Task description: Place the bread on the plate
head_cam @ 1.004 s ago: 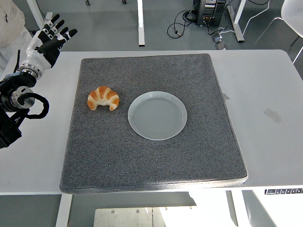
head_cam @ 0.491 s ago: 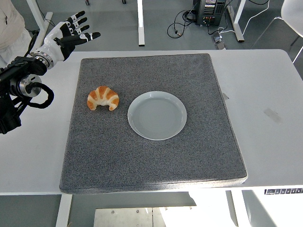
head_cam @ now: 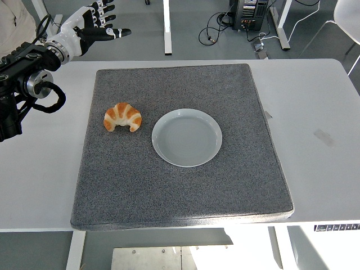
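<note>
It looked like a lab or office: beyond the left hand (head_cam: 93,25) stood white desk legs (head_cam: 166,28), a black computer tower (head_cam: 247,14) and tangled floor cables (head_cam: 216,25).

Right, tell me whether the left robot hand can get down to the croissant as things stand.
Probably yes. The left robot hand is open, raised beyond the table's far left corner. Nothing stands between it and the croissant, which lies alone on the grey mat, just left of the plate.
</note>
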